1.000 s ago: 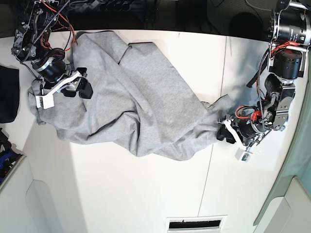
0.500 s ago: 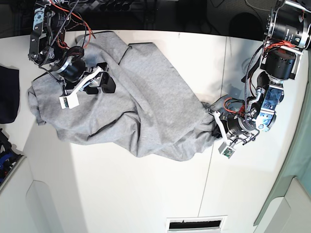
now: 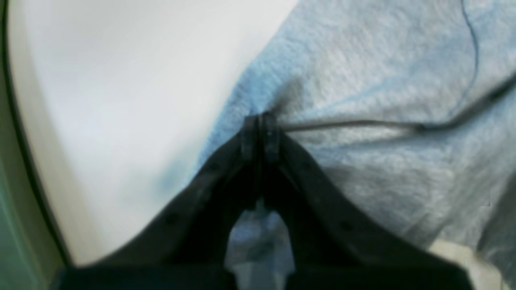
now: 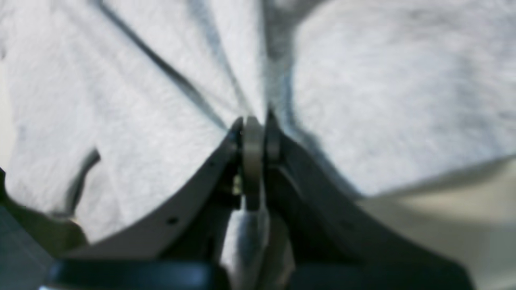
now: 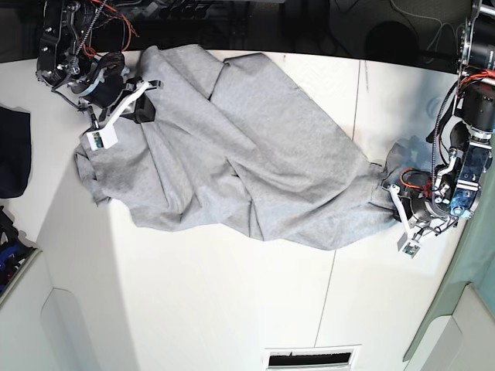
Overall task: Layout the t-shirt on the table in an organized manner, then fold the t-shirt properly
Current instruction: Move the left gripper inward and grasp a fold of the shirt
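Between the grippers, t-shirt lay stretched diagonally across table; left gripper and right gripper each pinched an opposite end.

Your base view is bright and evenly lit from above; the white tabletop nearly washes out, and the t-shirt casts only thin, soft shadows in its folds. Its edges bend slightly. Both wrist views are soft and smeared, with a bluish cast on the left one and each dark hand out of focus.
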`<state>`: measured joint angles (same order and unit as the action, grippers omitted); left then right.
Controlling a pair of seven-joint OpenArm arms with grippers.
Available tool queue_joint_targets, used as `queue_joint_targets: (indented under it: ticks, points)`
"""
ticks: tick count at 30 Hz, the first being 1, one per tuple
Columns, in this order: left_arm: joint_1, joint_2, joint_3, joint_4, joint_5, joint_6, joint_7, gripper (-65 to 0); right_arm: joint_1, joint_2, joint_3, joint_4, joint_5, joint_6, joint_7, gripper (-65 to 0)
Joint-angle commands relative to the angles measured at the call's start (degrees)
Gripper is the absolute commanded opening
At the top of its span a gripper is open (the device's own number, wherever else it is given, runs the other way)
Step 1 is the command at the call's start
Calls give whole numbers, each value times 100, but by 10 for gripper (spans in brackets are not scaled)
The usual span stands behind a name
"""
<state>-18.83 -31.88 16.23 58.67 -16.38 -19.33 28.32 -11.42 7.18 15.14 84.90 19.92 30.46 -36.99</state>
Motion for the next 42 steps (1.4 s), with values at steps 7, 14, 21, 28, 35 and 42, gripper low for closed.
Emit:
queue_joint_targets:
  ticks: [7,14,21,28,35,42]
  points:
    - [479,-868,-50,935,52,328,37,-650,-428,544,81,66,-39,-24,-7,-650]
    - [846,-1054,-50,1366,-407,-258,487,-650,-527,809,321,70,535,-22,-7,-650]
    - [946,-1051,-153,2575,-975,-352,752,-417,-514,804,494,369,1139,-22,-9,-488]
    - [894,-756,-393,3392,-852,-57,-151,-418,-424,782,527,944,1209,-24,234,-469]
    - [590,555,-258,2424,-256,-85,-446,-322,227,289,525,933,809,-24,223,-344]
    - [-278,1346,339,146,728,-83,-1174,-317,328,-358,520,927,595,-22,225,-341]
